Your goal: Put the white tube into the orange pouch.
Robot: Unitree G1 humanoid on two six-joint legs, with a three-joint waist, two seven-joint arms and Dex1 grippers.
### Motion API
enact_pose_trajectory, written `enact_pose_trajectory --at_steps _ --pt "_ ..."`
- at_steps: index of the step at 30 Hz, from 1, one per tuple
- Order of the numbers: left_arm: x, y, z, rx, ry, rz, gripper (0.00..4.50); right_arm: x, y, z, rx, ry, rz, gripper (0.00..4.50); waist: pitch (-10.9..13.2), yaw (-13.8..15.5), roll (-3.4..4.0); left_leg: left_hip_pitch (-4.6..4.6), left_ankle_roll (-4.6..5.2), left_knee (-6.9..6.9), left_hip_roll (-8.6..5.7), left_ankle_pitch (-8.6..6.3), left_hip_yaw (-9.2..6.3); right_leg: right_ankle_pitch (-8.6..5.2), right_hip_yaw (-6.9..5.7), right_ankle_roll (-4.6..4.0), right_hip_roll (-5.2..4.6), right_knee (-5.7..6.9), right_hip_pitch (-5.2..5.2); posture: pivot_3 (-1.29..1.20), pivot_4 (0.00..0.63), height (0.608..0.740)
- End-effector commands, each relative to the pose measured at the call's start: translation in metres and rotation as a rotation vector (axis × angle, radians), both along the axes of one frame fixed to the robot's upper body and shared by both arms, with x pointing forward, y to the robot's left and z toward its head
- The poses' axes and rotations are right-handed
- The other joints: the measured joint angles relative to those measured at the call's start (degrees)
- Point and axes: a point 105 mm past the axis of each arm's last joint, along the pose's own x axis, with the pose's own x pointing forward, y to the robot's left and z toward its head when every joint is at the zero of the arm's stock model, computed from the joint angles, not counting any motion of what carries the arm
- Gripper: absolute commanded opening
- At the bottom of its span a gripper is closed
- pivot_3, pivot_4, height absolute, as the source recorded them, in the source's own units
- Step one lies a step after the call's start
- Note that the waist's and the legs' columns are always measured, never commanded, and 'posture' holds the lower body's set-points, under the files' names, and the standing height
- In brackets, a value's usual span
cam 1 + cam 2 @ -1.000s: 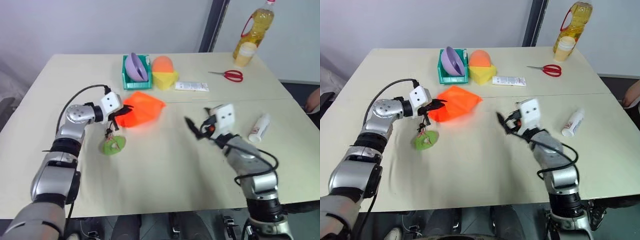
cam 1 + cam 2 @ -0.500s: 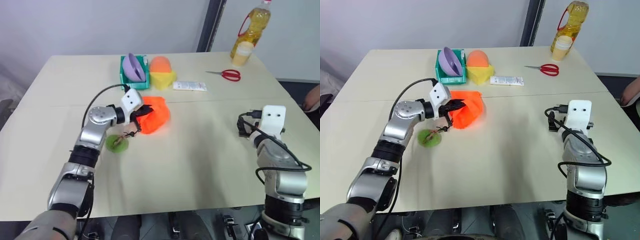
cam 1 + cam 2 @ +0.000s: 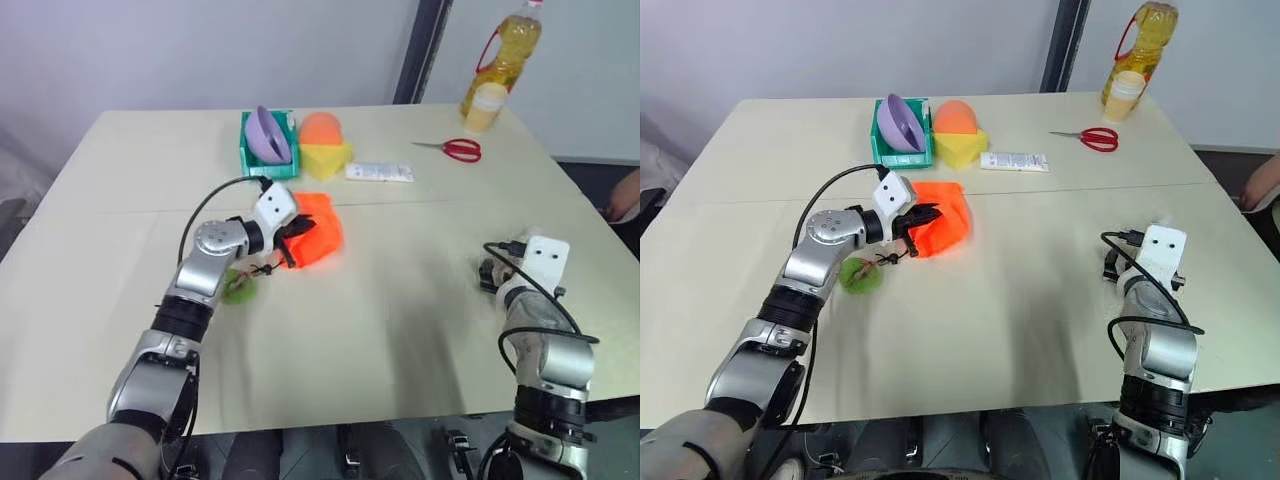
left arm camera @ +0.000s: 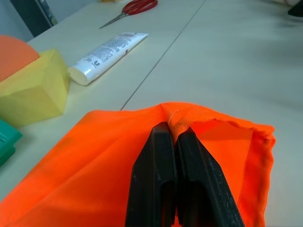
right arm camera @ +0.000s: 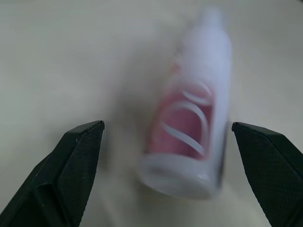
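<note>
Pinching the pouch (image 4: pixel 94 161) rim, left claw (image 4: pixel 171 137) pressed together.
Right claw (image 5: pixel 168 156) spread wide, tube (image 5: pixel 194 127) lying between its fingers on the worktop (image 3: pixel 400 300).

The left gripper (image 4: pixel 173 137), pinching the orange pouch (image 3: pixel 318 230), now sits further right, the pouch bunched up. The right gripper (image 5: pixel 170 156) has swung right and down, jaws wide around the white tube (image 5: pixel 191 127).
</note>
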Motion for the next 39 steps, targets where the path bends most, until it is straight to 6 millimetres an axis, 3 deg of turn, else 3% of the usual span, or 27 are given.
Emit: enact_pose_trajectory --at_steps 1,4,6,10,12,15,19,22,27,31,39 --pt "-0.002 -0.003 0.013 -0.012 -0.049 -0.011 0.00 0.002 -0.010 0.012 -0.020 -0.059 -0.041 3.17 0.00 0.02 0.00 0.00 0.00 0.00 0.00 0.00 0.00 0.00 0.00 0.00 0.00 0.00 0.00 0.00 0.150 0.726" --pt "-0.002 -0.002 0.014 -0.014 -0.051 -0.008 0.00 0.001 -0.012 0.011 -0.025 -0.069 -0.049 1.64 0.00 0.02 0.00 0.00 0.00 0.00 0.00 0.00 0.00 0.00 0.00 0.00 0.00 -0.01 0.00 0.00 0.150 0.726" --pt "-0.002 0.000 0.015 -0.014 -0.051 -0.003 0.00 0.002 -0.010 0.012 -0.046 -0.074 -0.030 1.25 0.00 0.02 0.01 0.00 0.00 0.00 0.00 0.00 0.00 0.00 0.00 0.00 0.00 -0.02 0.00 0.00 0.150 0.726" --pt "0.002 0.004 0.016 -0.019 -0.049 0.015 0.00 0.011 0.013 0.033 -0.173 -0.131 0.140 1.25 0.00 -0.06 0.01 0.00 0.00 -0.01 -0.01 0.00 0.00 0.00 0.01 0.00 0.00 -0.02 0.00 0.00 0.150 0.726" --pt "0.004 0.006 0.017 -0.021 -0.048 0.022 0.00 0.015 0.039 0.049 -0.258 -0.184 0.332 1.25 0.02 -0.20 0.05 0.00 0.00 -0.02 -0.01 0.00 0.01 0.00 0.01 0.01 0.00 -0.03 0.00 0.00 0.150 0.726" --pt "0.006 0.008 0.018 -0.019 -0.047 0.027 0.00 0.010 0.074 0.061 -0.252 -0.257 0.588 1.25 0.01 -0.24 0.06 0.01 0.01 -0.06 0.00 0.00 0.00 -0.02 0.02 0.03 0.03 -0.04 -0.01 0.00 0.150 0.726" --pt "0.009 0.008 0.019 -0.016 -0.045 0.030 0.00 -0.030 0.137 0.069 -0.194 -0.293 1.068 1.25 0.01 0.29 0.06 -0.02 0.00 -0.08 0.01 0.00 -0.07 -0.05 -0.02 0.07 0.07 -0.07 -0.01 0.00 0.150 0.726" --pt "0.010 0.006 0.020 -0.013 -0.046 0.023 0.00 -0.054 0.168 0.070 -0.125 -0.277 1.272 1.25 0.01 0.19 0.06 -0.04 0.01 -0.06 -0.01 -0.01 -0.05 -0.05 -0.03 0.09 0.03 -0.14 0.02 0.00 0.150 0.726" --pt "0.010 0.002 0.022 -0.014 -0.046 0.007 0.00 -0.058 0.199 0.061 -0.147 -0.201 1.395 1.25 0.02 0.08 0.06 0.00 0.01 0.08 -0.05 -0.01 -0.02 0.00 -0.03 0.19 -0.01 -0.15 0.07 0.00 0.150 0.726" --pt "0.006 -0.003 0.024 -0.022 -0.045 -0.017 0.00 -0.052 0.212 0.048 -0.161 -0.128 1.406 1.25 0.01 0.18 0.06 0.00 0.01 0.08 -0.04 0.00 -0.04 0.00 -0.03 0.17 0.00 -0.15 0.07 0.00 0.150 0.726" --pt "-0.007 -0.007 0.024 -0.030 -0.011 -0.094 0.00 -0.031 0.214 0.034 -0.163 -0.041 1.297 1.25 0.01 0.27 0.06 -0.06 0.01 0.08 -0.06 -0.01 -0.03 0.00 -0.03 0.18 -0.03 -0.20 0.07 0.00 0.150 0.726"
